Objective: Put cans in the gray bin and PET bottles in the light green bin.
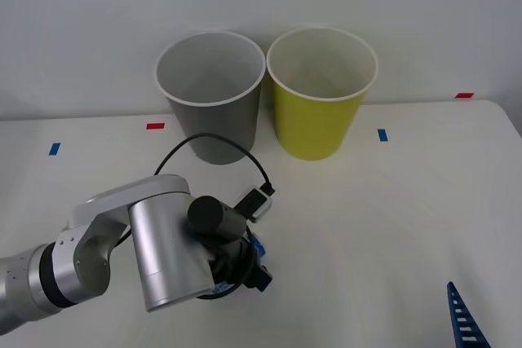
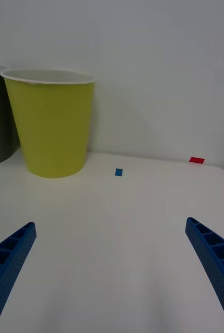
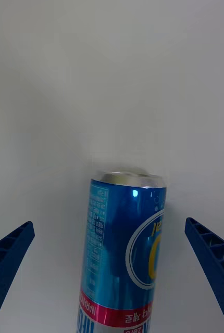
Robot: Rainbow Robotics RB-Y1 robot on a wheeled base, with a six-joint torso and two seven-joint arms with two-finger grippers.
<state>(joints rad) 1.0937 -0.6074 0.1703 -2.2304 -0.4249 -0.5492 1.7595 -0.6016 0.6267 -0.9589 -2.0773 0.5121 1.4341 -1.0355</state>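
Blue drinks can (image 3: 123,255) lying between open left end effector (image 3: 112,270) fingers, ungripped. Pre-grasp; next close, lift, carry to gray bin (image 1: 210,95). Right end effector (image 2: 112,270) open, idle.

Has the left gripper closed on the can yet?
No: in the left wrist view the blue can lies between the left gripper's spread fingers, with white table showing on both sides.

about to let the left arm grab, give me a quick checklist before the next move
1. Can between the left pincer fingers: ok, fingers open on both sides.
2. Fingers clear of the can: ok, gaps on each side.
3. Can lying on the table: ok.
4. Gray bin upright, mouth open: ok.
5. Green bin right beside the gray bin: ok.
6. Right pincer out of the way: ok, open at the table's near right.
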